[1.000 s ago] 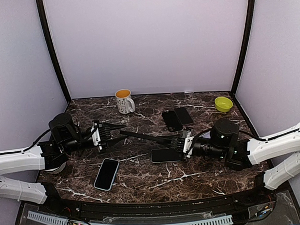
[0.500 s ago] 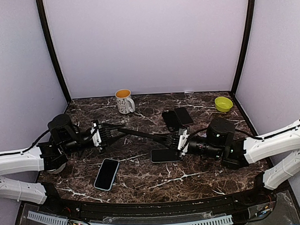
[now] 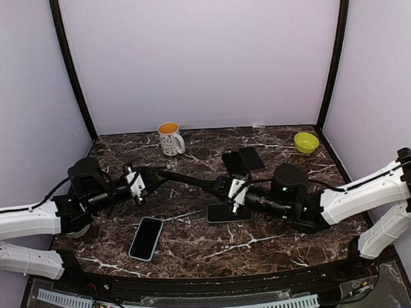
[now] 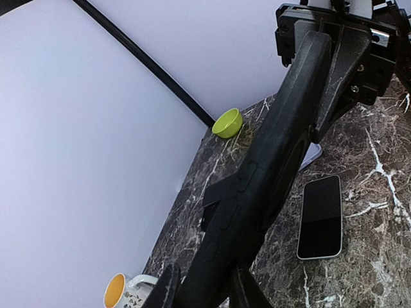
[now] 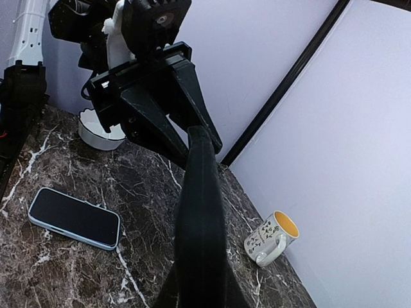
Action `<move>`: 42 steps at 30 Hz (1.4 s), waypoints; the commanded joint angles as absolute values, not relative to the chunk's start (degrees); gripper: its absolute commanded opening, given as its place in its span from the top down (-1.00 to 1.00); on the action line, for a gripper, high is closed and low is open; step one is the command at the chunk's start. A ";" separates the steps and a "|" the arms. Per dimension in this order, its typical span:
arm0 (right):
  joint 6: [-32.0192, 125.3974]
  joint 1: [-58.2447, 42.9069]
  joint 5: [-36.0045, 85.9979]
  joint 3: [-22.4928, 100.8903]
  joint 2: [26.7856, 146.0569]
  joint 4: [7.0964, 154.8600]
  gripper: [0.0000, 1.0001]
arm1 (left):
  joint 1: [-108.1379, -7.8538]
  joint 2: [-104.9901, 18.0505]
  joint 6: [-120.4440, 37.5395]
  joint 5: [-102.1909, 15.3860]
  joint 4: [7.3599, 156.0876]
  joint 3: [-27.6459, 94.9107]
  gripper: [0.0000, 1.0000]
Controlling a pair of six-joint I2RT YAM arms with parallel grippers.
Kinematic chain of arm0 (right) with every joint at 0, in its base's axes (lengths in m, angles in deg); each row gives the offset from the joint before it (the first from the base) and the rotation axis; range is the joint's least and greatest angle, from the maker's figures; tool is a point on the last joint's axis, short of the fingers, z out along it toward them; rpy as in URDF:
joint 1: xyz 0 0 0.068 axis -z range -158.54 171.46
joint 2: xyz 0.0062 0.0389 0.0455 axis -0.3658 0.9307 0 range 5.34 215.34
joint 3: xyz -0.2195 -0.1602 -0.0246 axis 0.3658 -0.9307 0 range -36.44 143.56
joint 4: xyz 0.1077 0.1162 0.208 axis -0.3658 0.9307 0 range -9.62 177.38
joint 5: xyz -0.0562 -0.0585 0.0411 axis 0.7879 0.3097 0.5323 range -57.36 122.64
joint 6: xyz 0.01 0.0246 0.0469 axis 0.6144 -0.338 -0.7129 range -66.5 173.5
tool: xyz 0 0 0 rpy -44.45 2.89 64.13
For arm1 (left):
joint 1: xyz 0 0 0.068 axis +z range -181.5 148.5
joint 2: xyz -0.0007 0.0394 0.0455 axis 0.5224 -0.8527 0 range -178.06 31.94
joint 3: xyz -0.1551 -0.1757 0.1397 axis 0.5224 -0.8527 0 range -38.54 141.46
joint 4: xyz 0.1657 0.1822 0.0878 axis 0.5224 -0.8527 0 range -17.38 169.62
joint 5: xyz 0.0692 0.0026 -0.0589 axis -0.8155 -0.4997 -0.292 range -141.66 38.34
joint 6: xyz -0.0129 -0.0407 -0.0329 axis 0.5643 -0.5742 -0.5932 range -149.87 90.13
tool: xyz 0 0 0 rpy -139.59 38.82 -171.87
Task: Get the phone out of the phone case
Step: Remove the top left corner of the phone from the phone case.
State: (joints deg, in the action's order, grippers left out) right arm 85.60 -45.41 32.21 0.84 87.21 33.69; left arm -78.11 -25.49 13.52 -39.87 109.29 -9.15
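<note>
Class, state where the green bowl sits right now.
In the top view, the green bowl sits at the far right corner of the table, right of the two dark phones.

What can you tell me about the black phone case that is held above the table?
The phone case is black, long and slim, matte and rubbery in look, with raised side buttons in the left wrist view. It hangs above the marble table, touching nothing there. The left end effector pinches one end, the right end effector the other. Whether a phone is inside cannot be told.
</note>
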 commanded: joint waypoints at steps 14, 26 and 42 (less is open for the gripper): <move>73.17 -49.55 37.07 8.43 91.12 29.62 1.00 | -78.42 -27.12 12.54 -57.16 114.77 -6.26 0.48; 64.63 -51.65 46.82 15.08 93.49 35.52 1.00 | -78.38 -27.94 11.82 -68.01 115.20 -4.86 0.48; 47.43 -53.12 53.14 22.71 95.33 41.94 1.00 | -78.42 -28.89 12.16 -77.13 115.79 -3.63 0.51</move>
